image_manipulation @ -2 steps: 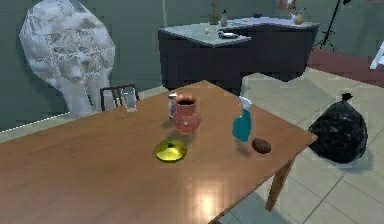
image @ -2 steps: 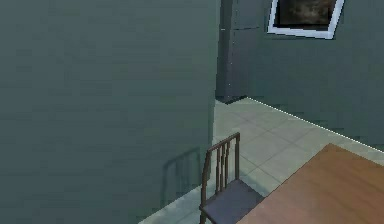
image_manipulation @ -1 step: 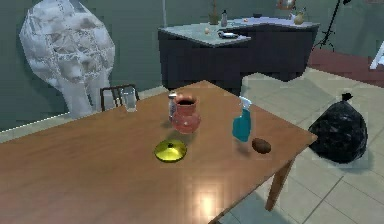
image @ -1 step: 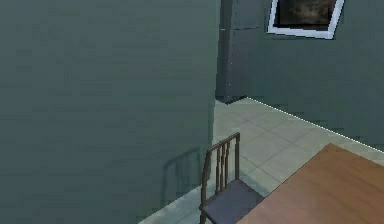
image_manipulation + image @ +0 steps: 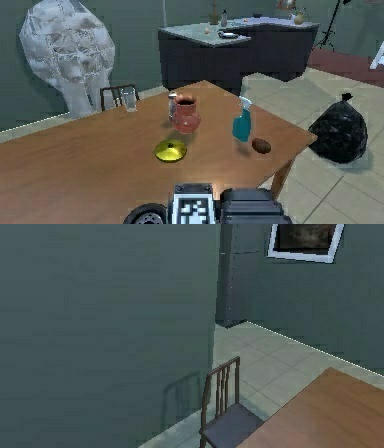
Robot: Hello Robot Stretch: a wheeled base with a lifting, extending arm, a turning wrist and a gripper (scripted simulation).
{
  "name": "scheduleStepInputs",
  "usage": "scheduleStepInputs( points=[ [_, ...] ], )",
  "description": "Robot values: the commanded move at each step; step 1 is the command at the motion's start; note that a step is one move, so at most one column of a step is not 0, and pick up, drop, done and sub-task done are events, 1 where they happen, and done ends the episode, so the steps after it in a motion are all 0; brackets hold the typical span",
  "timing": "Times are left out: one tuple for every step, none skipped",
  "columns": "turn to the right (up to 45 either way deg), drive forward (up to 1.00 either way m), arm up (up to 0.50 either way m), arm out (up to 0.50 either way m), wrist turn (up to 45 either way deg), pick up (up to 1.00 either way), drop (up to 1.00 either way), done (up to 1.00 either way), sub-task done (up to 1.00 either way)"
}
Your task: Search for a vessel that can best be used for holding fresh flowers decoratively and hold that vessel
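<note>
A reddish-brown vase-like jug (image 5: 185, 112) stands upright near the middle of the wooden table (image 5: 90, 160) in the arm side view. The same table's corner (image 5: 330, 416) shows at the forward view's lower right. At the arm side view's bottom edge, the gripper's dark body (image 5: 148, 214) sits right of a white marked square (image 5: 195, 208), over the table's near edge. Its far end cannot be made out, so I cannot tell whether it holds anything.
On the table stand a glass (image 5: 130, 98), a teal spray bottle (image 5: 242, 122), a yellow disc (image 5: 171, 151) and a small brown lump (image 5: 262, 146). A black rubbish bag (image 5: 340, 130), a dark counter (image 5: 240, 55), a white sculpture (image 5: 65, 50) and a chair (image 5: 225, 404) surround it.
</note>
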Motion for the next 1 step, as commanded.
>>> scheduleStepInputs(
  points=[
    [0.0, 0.0, 0.0, 0.36, 0.0, 0.0, 0.0, 0.0, 0.0]
  ],
)
